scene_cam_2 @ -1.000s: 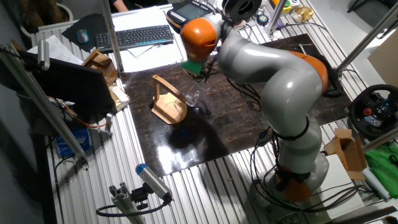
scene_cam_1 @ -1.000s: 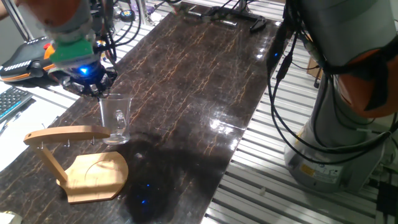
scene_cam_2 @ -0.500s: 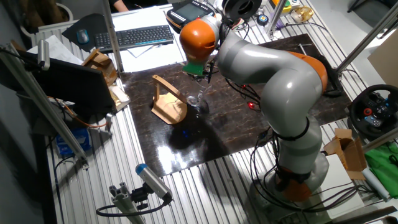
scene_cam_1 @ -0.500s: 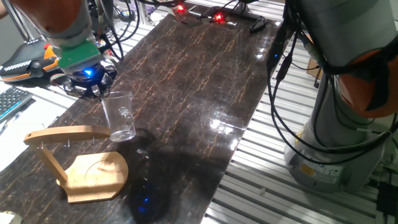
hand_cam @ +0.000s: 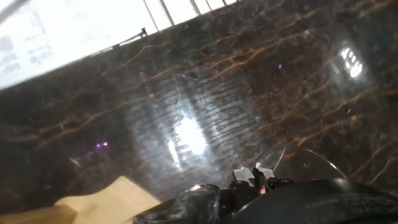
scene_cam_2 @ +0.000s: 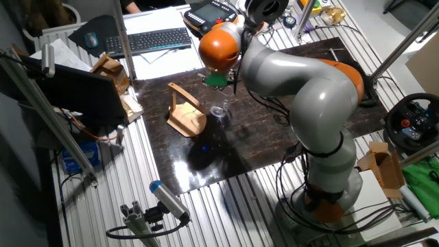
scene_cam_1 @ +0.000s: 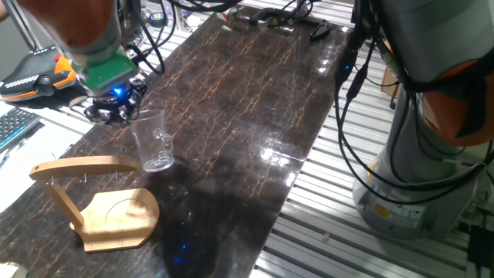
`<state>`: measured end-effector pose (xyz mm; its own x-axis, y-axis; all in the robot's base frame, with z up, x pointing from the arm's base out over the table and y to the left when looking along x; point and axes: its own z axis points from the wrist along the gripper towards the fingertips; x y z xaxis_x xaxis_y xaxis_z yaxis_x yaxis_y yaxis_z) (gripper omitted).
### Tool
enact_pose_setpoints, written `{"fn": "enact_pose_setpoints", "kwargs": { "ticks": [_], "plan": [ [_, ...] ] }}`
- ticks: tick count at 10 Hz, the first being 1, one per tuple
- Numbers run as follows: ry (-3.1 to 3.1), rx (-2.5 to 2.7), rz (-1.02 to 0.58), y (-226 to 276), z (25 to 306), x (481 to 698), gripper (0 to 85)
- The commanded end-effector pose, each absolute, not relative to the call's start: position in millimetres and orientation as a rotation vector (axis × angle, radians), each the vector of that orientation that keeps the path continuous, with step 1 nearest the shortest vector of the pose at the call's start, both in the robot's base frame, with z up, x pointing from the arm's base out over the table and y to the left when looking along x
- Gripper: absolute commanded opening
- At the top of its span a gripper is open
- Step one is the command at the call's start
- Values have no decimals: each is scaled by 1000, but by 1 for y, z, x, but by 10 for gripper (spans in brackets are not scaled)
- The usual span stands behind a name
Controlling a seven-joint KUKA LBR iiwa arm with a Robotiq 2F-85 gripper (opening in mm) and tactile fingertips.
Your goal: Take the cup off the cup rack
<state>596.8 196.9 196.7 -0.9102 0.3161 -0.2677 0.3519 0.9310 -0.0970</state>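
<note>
The cup [scene_cam_1: 154, 143] is a clear glass mug that hangs tilted from my gripper [scene_cam_1: 130, 117], which is shut on its rim. It is off the cup rack [scene_cam_1: 108, 212], just right of the end of the rack's top bar [scene_cam_1: 81, 164] and a little above the dark marble table. In the other fixed view the cup [scene_cam_2: 219, 112] is right of the wooden rack [scene_cam_2: 184, 115], below my gripper [scene_cam_2: 225, 92]. In the hand view, glass of the cup [hand_cam: 204, 199] shows at the bottom edge, and a corner of the rack's base [hand_cam: 109, 202] at lower left.
The marble table [scene_cam_1: 255, 100] runs back to black cables [scene_cam_1: 285, 19]; its right edge drops to ribbed metal. The arm's base [scene_cam_1: 417, 154] stands at the right. A teach pendant [scene_cam_1: 31, 73] and a keyboard [scene_cam_2: 147, 40] lie beyond the left edge.
My gripper has turned but barely moved with the cup in it. The cup has come away from the top bar's end and tilted more.
</note>
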Motion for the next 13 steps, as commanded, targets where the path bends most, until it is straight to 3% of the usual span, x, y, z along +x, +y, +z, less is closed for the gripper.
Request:
{"fn": "enact_pose_setpoints", "kwargs": {
  "ticks": [1,3,10,13],
  "plan": [
    [2853,159,-188,197,195,598,20],
    [2815,96,-248,197,188,602,20],
    [2927,186,-89,195,183,602,20],
    [2992,242,-144,195,183,602,20]
  ]
}}
